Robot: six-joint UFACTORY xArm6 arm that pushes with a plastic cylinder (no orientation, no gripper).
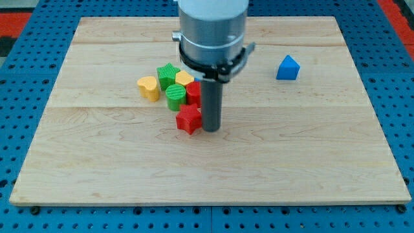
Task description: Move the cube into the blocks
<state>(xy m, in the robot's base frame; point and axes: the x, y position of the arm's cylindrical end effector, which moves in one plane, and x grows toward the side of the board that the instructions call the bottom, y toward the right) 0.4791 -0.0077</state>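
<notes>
A blue triangular block (288,68) stands alone at the view's upper right of the wooden board (129,168). A cluster of blocks lies left of centre: a yellow heart-shaped block (149,87), a green block (168,75), a green round block (175,96), a yellow block (184,79), a red block (193,94) and a red star-shaped block (189,120). My tip (211,129) sits just right of the red star block, touching or nearly touching it. The rod hides part of the cluster's right side. The blue triangular block is far to the right of my tip.
The board lies on a blue perforated surface (401,97). The arm's grey cylinder (212,29) hangs over the board's upper middle.
</notes>
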